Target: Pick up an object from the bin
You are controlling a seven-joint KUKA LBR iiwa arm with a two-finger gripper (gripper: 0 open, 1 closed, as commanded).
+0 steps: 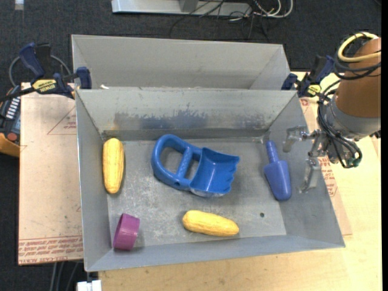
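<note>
The robot's end effector [303,159] hung over the right wall of the grey metal bin [182,108], its fingers apparently spread and nothing between them. Just beside it, to the left, lay a small blue scoop [277,173] on the bin floor. A larger blue scoop [194,165] sat mid-bin, with one yellow corn cob [113,165] at left, another [210,223] at the front, and a purple cup [126,231] in the front-left corner.

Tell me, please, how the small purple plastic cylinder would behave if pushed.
The small purple plastic cylinder, seemingly on its side, would probably roll. It looks rigid and light. The grey metal bin's wall nearby might stop it.
</note>
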